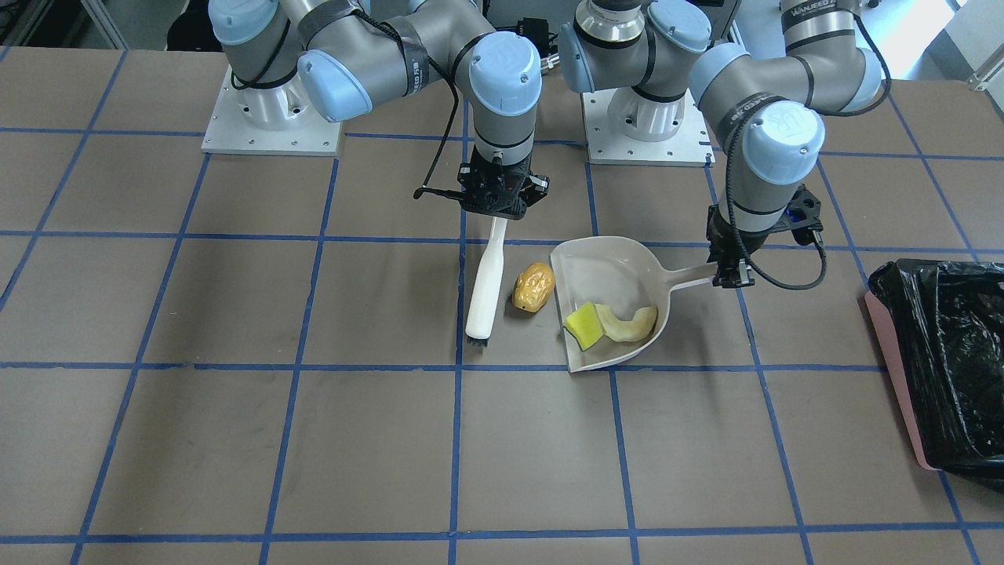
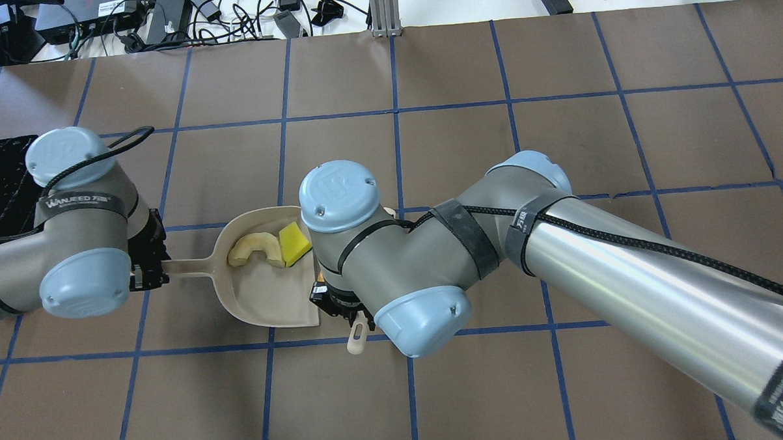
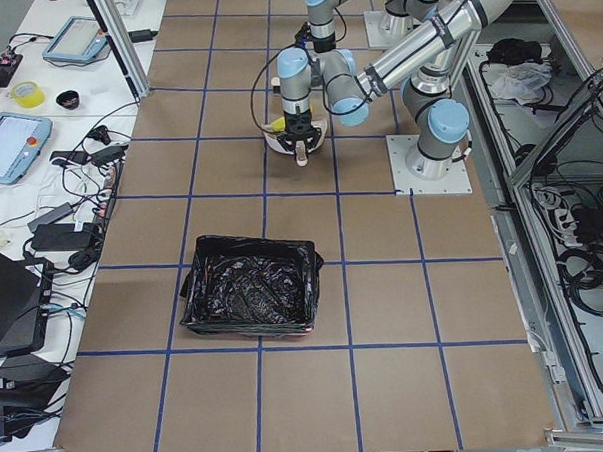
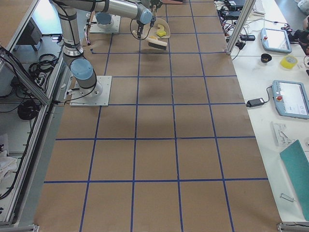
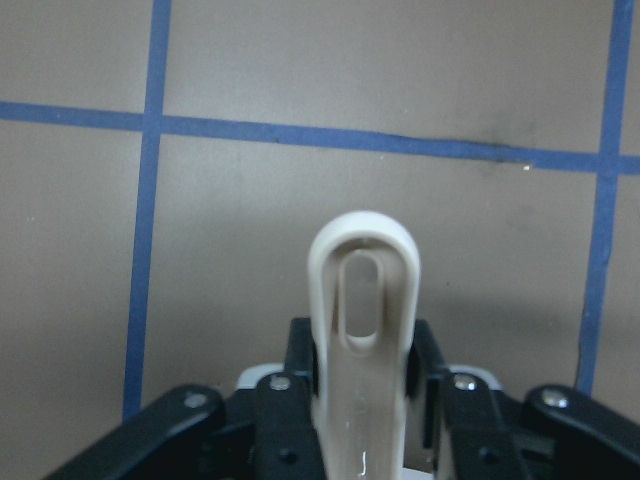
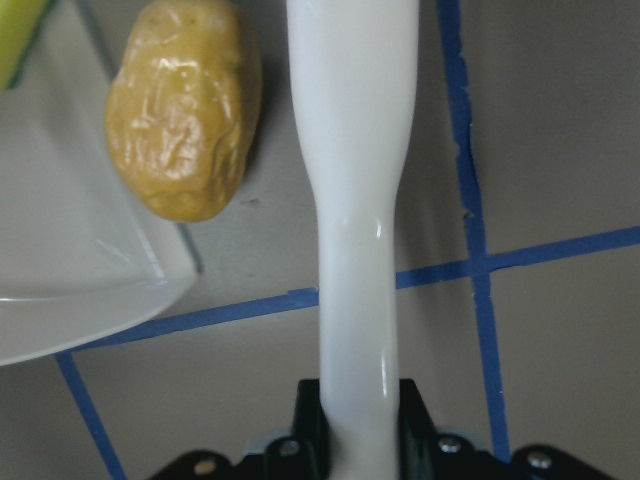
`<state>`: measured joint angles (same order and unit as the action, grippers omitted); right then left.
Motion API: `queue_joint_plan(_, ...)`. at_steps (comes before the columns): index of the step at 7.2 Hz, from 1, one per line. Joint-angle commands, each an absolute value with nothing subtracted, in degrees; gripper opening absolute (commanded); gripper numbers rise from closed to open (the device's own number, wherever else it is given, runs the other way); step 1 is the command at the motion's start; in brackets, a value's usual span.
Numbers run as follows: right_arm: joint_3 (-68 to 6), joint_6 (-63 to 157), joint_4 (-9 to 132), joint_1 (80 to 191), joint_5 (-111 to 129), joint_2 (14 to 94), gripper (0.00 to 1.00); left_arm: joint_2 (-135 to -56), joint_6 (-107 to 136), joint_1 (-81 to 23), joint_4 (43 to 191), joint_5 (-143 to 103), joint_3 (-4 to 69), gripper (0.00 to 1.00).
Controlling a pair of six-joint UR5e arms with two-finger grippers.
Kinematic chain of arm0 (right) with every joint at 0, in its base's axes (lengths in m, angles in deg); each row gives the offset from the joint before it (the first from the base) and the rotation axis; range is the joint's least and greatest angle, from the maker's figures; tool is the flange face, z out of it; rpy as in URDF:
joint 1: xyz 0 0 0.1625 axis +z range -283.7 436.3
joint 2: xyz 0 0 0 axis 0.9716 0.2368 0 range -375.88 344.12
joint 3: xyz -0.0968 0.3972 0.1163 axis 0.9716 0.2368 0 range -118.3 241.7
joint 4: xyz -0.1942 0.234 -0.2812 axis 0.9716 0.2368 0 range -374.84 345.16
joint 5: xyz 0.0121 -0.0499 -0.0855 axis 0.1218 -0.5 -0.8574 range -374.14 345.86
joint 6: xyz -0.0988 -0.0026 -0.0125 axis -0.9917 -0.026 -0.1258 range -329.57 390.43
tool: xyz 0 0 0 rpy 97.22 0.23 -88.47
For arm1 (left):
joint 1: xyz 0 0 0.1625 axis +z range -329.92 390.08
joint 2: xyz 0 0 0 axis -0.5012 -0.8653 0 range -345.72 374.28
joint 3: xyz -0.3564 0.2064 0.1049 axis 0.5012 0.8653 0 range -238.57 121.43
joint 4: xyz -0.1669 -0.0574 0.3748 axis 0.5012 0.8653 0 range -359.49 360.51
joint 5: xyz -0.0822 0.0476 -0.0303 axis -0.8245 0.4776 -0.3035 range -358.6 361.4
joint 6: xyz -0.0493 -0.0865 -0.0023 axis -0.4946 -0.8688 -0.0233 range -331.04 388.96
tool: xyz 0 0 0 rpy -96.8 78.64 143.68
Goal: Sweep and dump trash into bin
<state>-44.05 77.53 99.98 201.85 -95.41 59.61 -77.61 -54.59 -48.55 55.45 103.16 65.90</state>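
Though the right arm (image 2: 432, 257) hides the nugget (image 1: 533, 286) from overhead, it lies on the bench (image 1: 314, 439) between brush (image 1: 486, 286) and dustpan (image 1: 612, 267) lip. Inside the dustpan sit the yellow wedge (image 1: 583, 326) and rind (image 1: 627, 323). The right hand (image 1: 496, 212) clamps the brush handle, the left hand (image 1: 733, 275) the dustpan handle. The bin (image 1: 953, 369), half cropped, stands well apart.

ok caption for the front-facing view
Right pincer holds brush beside nugget; left pincer holds dustpan with wedge and rind inside

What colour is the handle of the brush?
White; the brush handle shows best in the right wrist-mounted view.
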Motion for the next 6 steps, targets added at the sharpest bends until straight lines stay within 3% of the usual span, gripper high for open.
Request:
queue_joint_plan(1,-43.9,79.0,104.3,204.5,-94.3,57.3,0.0,-78.1,-59.2,-53.5,55.6,102.9,65.7,0.0)
queue_joint_plan(6,-37.4,83.0,104.2,206.7,-93.9,54.5,0.0,-80.4,-56.1,-53.2,55.6,95.0,62.1,0.0)
